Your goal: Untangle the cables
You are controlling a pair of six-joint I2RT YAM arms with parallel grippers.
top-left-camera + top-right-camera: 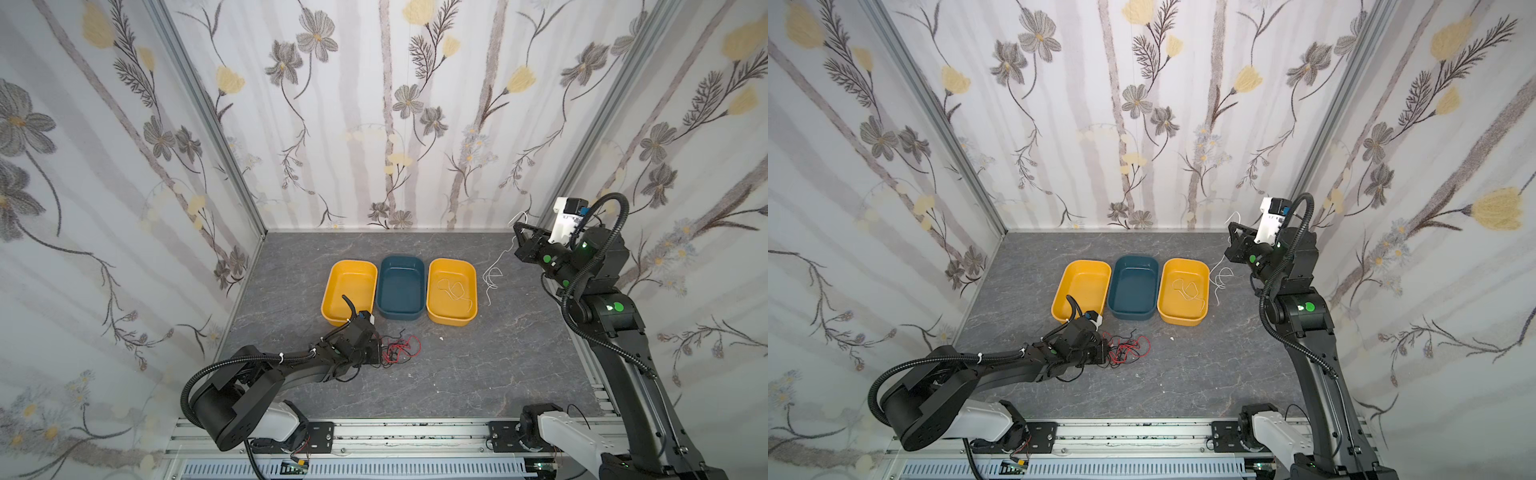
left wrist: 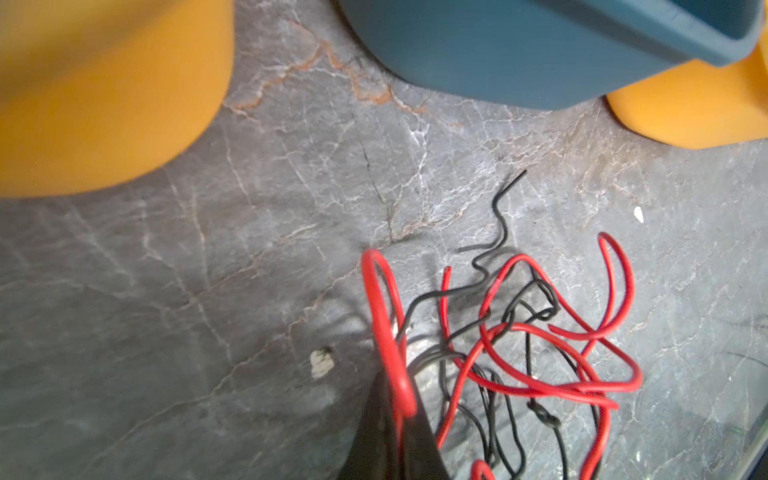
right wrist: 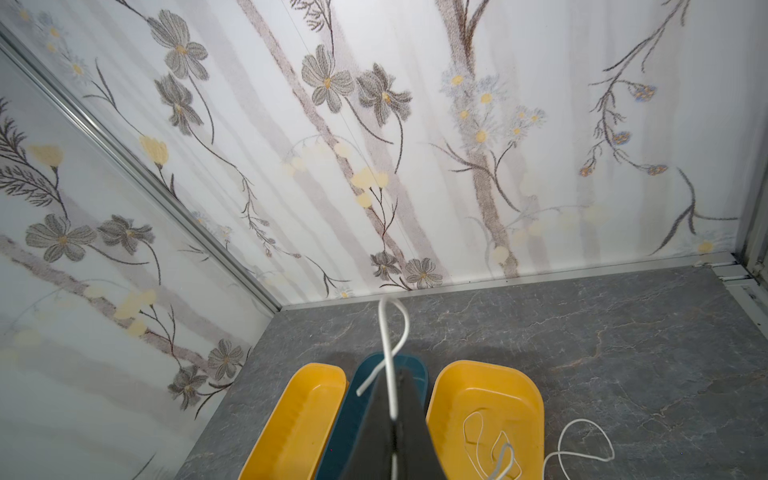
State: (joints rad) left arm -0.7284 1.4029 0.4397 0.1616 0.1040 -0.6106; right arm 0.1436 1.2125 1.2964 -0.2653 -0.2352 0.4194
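- At the left of both top views, the left gripper (image 1: 379,352) is seen low over the grey table (image 1: 457,382), in front of the left yellow tray (image 1: 349,286), with its jaws pressed together.
- Between those jaws, in the left wrist view, a loop of the red cable (image 2: 388,332) is pinched. The rest of it is spread in loose curls on the table just beyond the fingertips (image 2: 374,436).
- Through the red curls the black cable (image 2: 500,224) is threaded, with one free end pointed toward the blue tray (image 1: 401,286).
- The tangle is thus found touching the left gripper on its right side, near the front walls of the left yellow and blue trays but outside both.
- Further right, a pale cable (image 1: 453,291) is coiled inside the right yellow tray (image 1: 451,320).
- Just beside that tray's right wall, the lower part of the white cable (image 1: 492,276) is laid in loops on the table.
- From there the white cable is stretched upward to the right gripper (image 1: 517,228), which is held high above the table near the back right corner.
- In the right wrist view its jaws are seen closed on the white cable, with a short curled end standing out past the tips.
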